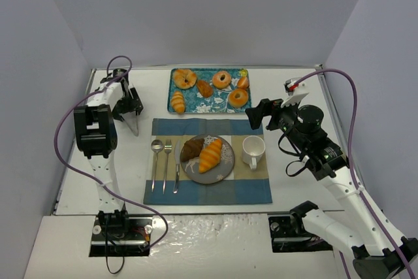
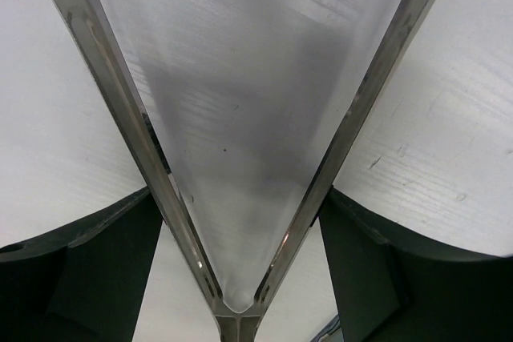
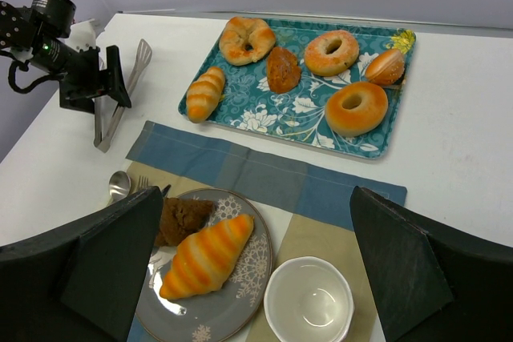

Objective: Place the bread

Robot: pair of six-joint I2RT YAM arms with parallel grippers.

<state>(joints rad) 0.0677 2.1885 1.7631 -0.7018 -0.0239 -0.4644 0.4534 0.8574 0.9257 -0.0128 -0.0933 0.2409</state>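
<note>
An orange-striped bread (image 1: 211, 155) (image 3: 207, 255) lies on the grey plate (image 1: 225, 164) (image 3: 240, 310), next to a brown bread (image 1: 191, 148) (image 3: 183, 220). Several more breads sit on the blue patterned tray (image 1: 196, 102) (image 3: 264, 114). At the table's left, my left gripper (image 1: 129, 108) (image 2: 240, 194) has its fingers against the two arms of metal tongs (image 1: 134, 122) (image 2: 160, 190) (image 3: 132, 78). The tongs are spread wide with nothing between them. Above the plate and cup, my right gripper (image 1: 261, 114) (image 3: 256, 278) hovers open and empty.
A white cup (image 1: 253, 150) (image 3: 309, 302) stands right of the plate on the blue and beige placemat (image 1: 248, 191). A spoon (image 1: 156, 155), fork (image 1: 167, 155) and knife (image 1: 177, 164) lie left of the plate. Grey walls close in the table.
</note>
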